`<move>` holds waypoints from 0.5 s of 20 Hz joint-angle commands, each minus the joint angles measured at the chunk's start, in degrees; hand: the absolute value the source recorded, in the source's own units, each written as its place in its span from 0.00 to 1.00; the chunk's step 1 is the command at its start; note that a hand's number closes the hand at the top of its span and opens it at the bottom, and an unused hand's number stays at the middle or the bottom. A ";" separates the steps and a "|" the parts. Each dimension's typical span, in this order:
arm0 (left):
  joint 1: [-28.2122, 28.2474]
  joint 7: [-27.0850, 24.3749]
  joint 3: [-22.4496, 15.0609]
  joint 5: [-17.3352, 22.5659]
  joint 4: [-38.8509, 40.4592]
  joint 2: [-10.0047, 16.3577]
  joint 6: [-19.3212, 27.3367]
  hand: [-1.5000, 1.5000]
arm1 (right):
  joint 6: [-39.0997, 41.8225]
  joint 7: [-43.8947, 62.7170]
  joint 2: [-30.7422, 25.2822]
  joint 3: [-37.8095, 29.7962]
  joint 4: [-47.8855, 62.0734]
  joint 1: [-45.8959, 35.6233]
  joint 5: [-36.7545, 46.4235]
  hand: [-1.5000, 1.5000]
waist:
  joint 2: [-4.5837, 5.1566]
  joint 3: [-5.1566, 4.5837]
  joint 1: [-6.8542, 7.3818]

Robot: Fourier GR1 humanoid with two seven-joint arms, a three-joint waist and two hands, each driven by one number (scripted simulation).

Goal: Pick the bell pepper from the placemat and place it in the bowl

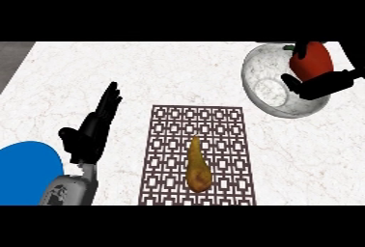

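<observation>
At nine o'clock the robot's left hand rests open over the white marbled desk, fingers straight and up, holding nothing. From the centre down to six o'clock lies the brown lattice-patterned placemat, carrying only a yellow-brown tapered vegetable. At two o'clock the right hand is curled round the glossy red bell pepper, which is smooth and rounded with a bit of green at its top. It sits over the far right side of the white marbled bowl; whether it touches the bowl I cannot tell. The placing step looks to be in hand. The next move calls for lowering the pepper toward the bowl's middle and uncurling the fingers.
</observation>
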 commanded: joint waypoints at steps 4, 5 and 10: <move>1.27 -0.75 0.49 -0.01 -1.09 0.15 -0.82 0.50 | -5.28 -11.94 10.53 1.45 21.24 -2.71 11.21 1.00 | 0.04 0.04 0.23; 0.03 0.15 0.92 0.19 0.72 -0.16 -0.82 0.50 | -0.48 -14.26 8.34 -0.87 26.13 -5.83 9.94 1.00 | 0.06 0.03 0.02; -2.96 -2.60 2.26 -0.54 5.07 -0.32 -0.48 0.50 | 4.77 -17.30 12.49 -1.36 35.96 -5.56 7.80 1.00 | 0.25 0.04 -0.30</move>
